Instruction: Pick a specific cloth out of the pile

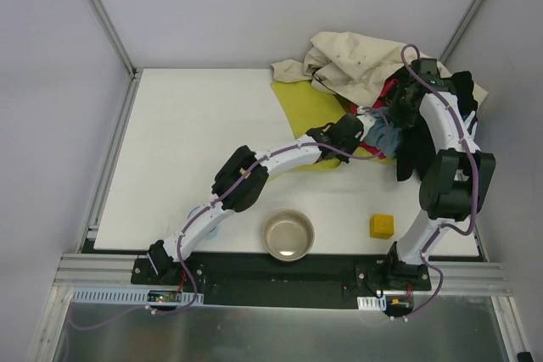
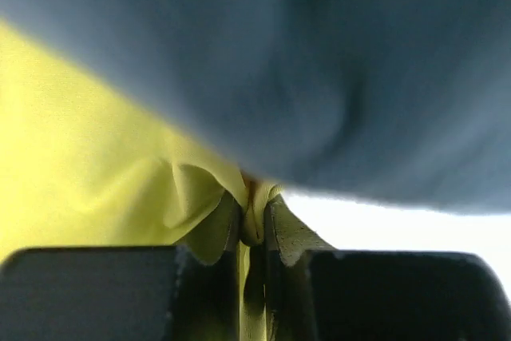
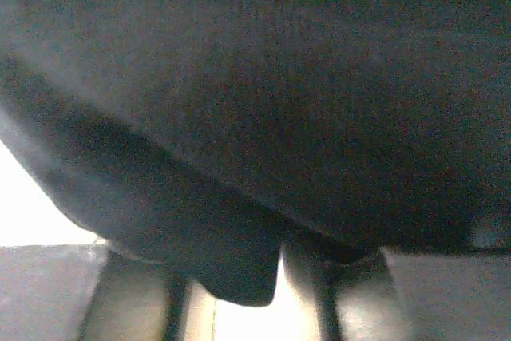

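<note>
We see the left claw [image 2: 254,227] clenched on a thin fold of the yellow-green cloth [image 2: 96,165], centre-right of the desk [image 1: 195,142], partly under the pile [image 1: 361,61]. The right claw [image 3: 239,281] is buried in black fabric [image 3: 255,117]; it is partly open. Risk: the overlying blue-grey piece [image 2: 335,77] drags along, or the fold slips.

No text, label, brand or number is readable anywhere; any marks on the small circuit boards [image 1: 165,297] by the arm bases are too small.
</note>
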Robot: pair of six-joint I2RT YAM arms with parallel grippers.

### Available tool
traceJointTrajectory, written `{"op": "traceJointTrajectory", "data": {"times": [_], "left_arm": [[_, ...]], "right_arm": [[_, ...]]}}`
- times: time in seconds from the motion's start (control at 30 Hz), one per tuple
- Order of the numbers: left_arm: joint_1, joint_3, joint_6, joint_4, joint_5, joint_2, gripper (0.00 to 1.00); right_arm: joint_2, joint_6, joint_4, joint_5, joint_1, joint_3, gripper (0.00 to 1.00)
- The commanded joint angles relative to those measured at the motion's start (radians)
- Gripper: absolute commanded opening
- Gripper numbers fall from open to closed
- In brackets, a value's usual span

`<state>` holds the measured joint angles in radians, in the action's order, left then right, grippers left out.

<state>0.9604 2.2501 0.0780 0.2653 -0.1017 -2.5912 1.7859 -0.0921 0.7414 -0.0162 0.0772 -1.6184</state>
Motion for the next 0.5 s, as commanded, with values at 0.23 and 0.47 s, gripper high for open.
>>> {"op": "traceJointTrajectory", "data": {"times": [0.23, 0.47], "left_arm": [[-0.052, -0.299, 0.017, -0.061, 0.039, 0.232, 0.0], [-0.061, -0.371, 0.046, -0.101, 0.071, 0.286, 0.0]], "right_arm": [[-0.063, 0.045, -0.096, 0.043, -0.128, 0.175, 0.96], [0.078, 0.054, -0.051, 0.128, -0.212, 0.108, 0.96]]}}
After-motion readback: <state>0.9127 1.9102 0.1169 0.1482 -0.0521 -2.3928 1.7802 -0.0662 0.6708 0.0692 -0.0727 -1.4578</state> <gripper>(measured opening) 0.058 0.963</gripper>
